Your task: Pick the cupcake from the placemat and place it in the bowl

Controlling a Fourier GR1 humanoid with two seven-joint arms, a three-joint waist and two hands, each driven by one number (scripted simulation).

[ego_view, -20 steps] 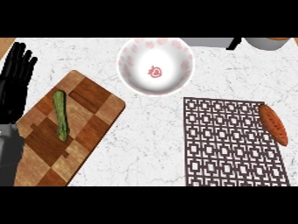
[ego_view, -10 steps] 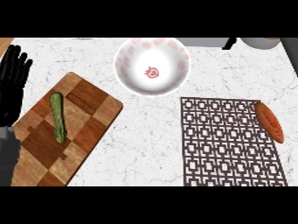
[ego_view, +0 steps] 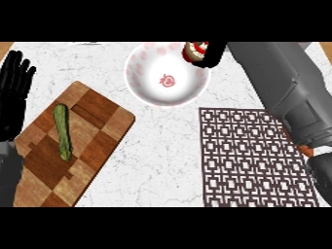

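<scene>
The white bowl (ego_view: 145, 83) with a red mark at its bottom stands at the back middle of the counter. My right hand (ego_view: 216, 52) is over the bowl's far right rim, fingers curled round the cupcake (ego_view: 192, 50), which shows red, white and brown. Its grey forearm crosses the right edge of the patterned placemat (ego_view: 248, 155). At the left edge my left hand (ego_view: 7, 97) rests open with its fingers up.
A checkered wooden cutting board (ego_view: 89, 126) lies left of centre with a green cucumber (ego_view: 63, 131) on it. An orange vegetable (ego_view: 306, 150) peeks out from under my right forearm at the placemat's right edge.
My right arm has swung into view from the right, and its hand now holds the cupcake above the bowl's rim. The left hand has stayed where it was.
</scene>
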